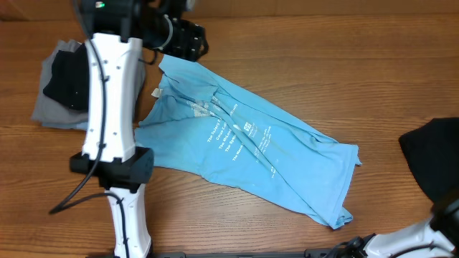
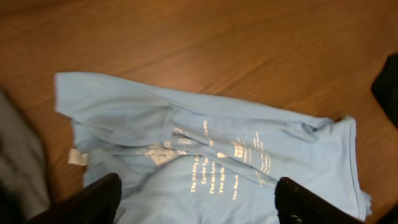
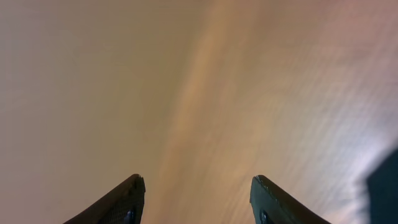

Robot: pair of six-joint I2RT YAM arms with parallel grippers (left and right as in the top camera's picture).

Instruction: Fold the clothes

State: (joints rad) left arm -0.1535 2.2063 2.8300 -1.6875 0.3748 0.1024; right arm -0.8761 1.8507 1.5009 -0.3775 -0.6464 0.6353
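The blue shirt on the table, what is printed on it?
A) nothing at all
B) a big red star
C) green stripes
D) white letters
D: rows of white letters run across the middle of the blue shirt, and they show in both the overhead and the left wrist views.

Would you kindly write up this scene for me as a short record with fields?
surface: brown wooden table
main garment: sky-blue short-sleeved shirt with white lettering, creased, lying diagonally, not neatly folded
left pile: black cloth on grey cloth, partly behind the left arm
right edge: black garment
left end effector: open, over the shirt
right end effector: open, over bare table
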